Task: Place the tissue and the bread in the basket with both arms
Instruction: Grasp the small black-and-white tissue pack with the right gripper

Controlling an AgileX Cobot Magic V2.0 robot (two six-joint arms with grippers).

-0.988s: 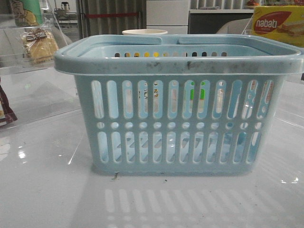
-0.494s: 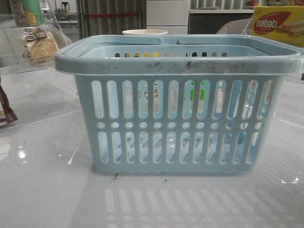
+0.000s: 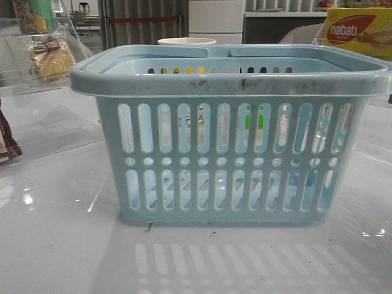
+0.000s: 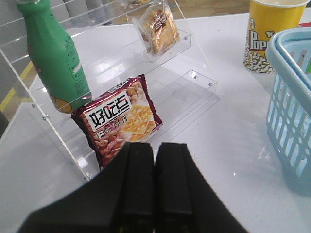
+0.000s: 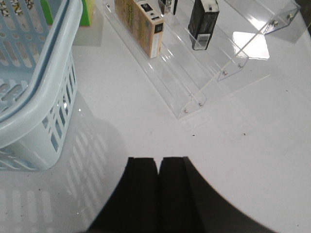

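The light-blue basket (image 3: 229, 131) stands in the middle of the table; it also shows in the left wrist view (image 4: 291, 97) and the right wrist view (image 5: 43, 82). The bread (image 4: 158, 31), golden pieces in a clear packet, sits on an upper step of a clear acrylic shelf left of the basket (image 3: 52, 58). The tissue (image 5: 203, 22), a small dark pack, stands on the acrylic shelf right of the basket. My left gripper (image 4: 155, 148) is shut and empty, short of the left shelf. My right gripper (image 5: 159, 162) is shut and empty above bare table beside the basket. Neither gripper shows in the front view.
On the left shelf are a green bottle (image 4: 56, 58) and a dark brown snack packet (image 4: 121, 119). A yellow popcorn cup (image 4: 269, 36) stands behind the basket. A tan box (image 5: 141, 24) is on the right shelf. A nabati box (image 3: 358, 30) is at the back right.
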